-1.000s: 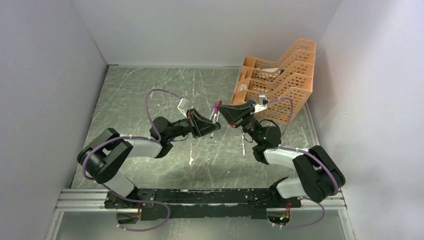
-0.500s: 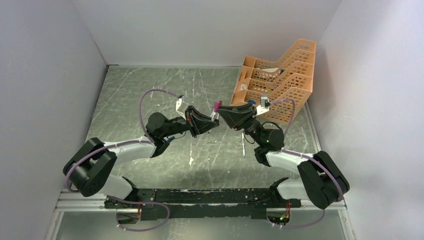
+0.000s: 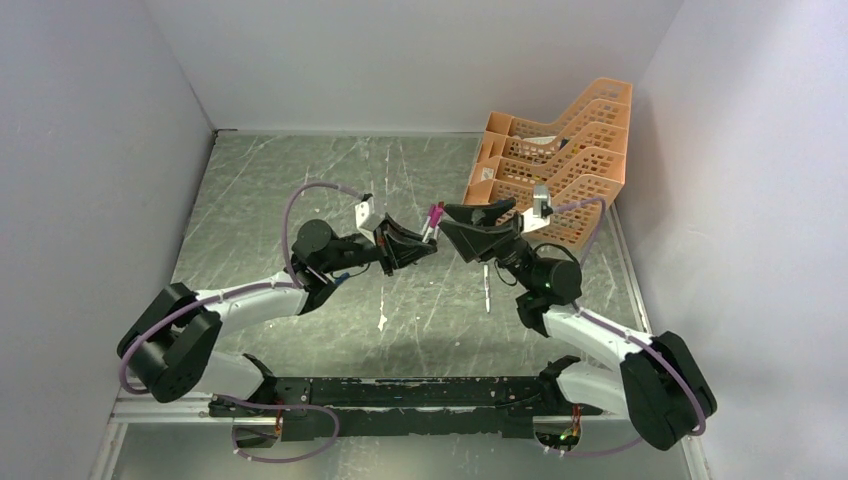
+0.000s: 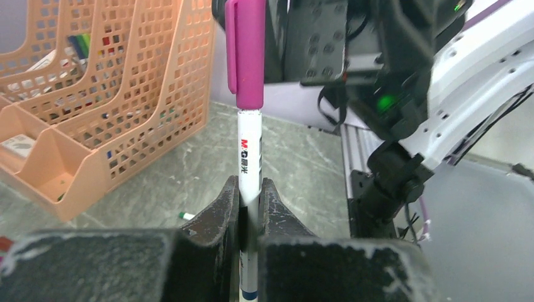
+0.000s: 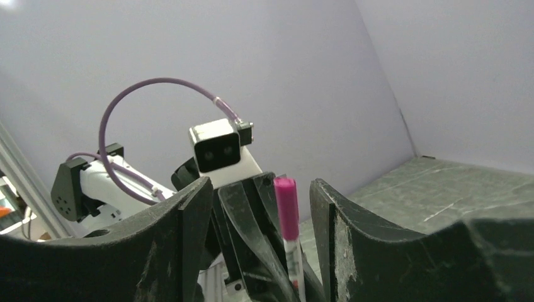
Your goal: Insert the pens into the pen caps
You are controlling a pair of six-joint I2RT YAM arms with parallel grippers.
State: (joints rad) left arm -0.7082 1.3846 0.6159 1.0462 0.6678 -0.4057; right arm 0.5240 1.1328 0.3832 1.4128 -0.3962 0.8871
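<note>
The left claw (image 4: 250,190) is clenched on a slim white pen (image 4: 249,157), gripping the barrel low down. In the left wrist view, the pen's long axis runs straight up the middle of the frame. A magenta cap (image 4: 247,56) sits on its upper end, clip turned to the left, and looks pushed home against the barrel, though I cannot tell if it has clicked.

The right claw (image 5: 259,186) is released. In its own view the cap stands in the lower middle of the frame between the two fingers, with a gap on each side and touching neither. So the capped end lies inside the right claw's spread, and the barrel stays in the left one. Any next move by the right arm should back off along the pen's axis without brushing the cap.

From above, the two claws meet at the centre of the frame, over the grey bench (image 3: 300,190). The orange mesh rack (image 3: 560,150) is at the upper right. A loose pen (image 3: 487,288) lies on the bench just below them, closer to the right arm.

The barrel reads "M&G" in red, followed by small dark characters too fine to read.
</note>
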